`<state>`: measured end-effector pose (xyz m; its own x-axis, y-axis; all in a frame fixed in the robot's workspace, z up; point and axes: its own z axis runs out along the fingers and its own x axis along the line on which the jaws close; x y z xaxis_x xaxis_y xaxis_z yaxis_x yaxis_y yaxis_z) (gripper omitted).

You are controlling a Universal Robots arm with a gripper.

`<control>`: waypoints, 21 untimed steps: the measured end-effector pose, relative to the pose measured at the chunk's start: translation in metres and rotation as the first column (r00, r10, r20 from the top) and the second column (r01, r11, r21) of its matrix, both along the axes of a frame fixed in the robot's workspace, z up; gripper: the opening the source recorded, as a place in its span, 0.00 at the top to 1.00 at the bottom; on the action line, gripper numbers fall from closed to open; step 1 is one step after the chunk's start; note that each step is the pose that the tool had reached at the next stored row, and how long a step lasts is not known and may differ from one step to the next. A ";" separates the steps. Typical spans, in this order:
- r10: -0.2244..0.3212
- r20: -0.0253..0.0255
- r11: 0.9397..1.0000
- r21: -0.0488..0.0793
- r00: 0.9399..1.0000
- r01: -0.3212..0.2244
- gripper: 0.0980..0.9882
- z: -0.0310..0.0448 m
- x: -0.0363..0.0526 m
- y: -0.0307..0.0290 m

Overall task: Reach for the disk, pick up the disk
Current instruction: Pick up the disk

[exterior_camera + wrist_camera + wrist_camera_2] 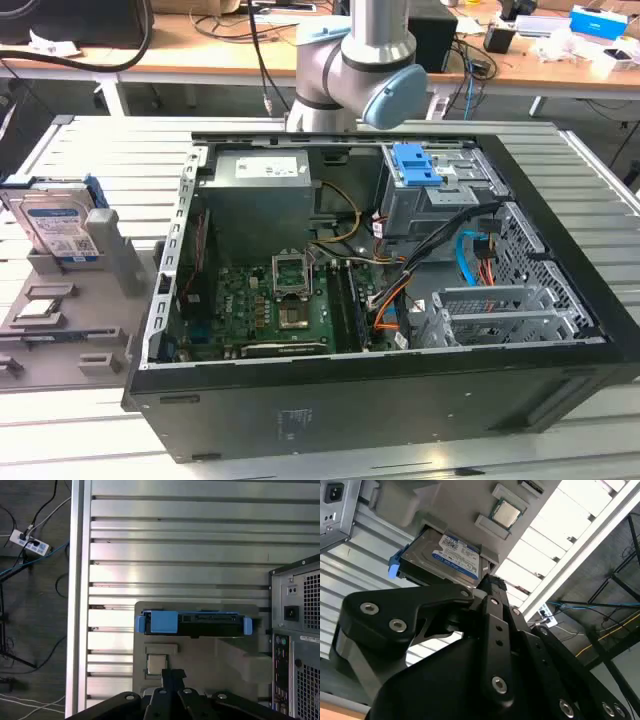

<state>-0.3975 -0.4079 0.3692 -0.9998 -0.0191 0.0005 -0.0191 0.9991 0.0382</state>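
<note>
Now, rectangular silver disk (60, 225), blue plastic rails (162, 621), grey tray (100, 325)

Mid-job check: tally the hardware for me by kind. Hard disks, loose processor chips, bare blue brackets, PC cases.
Hard disk: 1, standing on the grey holder
Loose processor chip: 1, on the same holder
Bare blue bracket: 1, inside the case
Open PC case: 1
Total: 4
</note>
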 end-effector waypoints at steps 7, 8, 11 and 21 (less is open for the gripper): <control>0.156 0.000 0.988 0.000 0.988 -0.156 0.99 0.0000 0.0000 0.0000; 0.171 0.000 0.985 0.000 0.985 -0.171 0.99 0.0000 0.0000 0.0000; 0.218 0.000 0.976 0.000 0.976 -0.218 0.99 0.0000 0.0000 0.0000; 0.400 0.000 0.916 0.000 0.916 -0.400 0.99 0.0000 0.0000 0.0000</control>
<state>-0.3975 -0.4079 0.3692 -0.9086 -0.4176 0.0005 -0.4173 0.9080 0.0382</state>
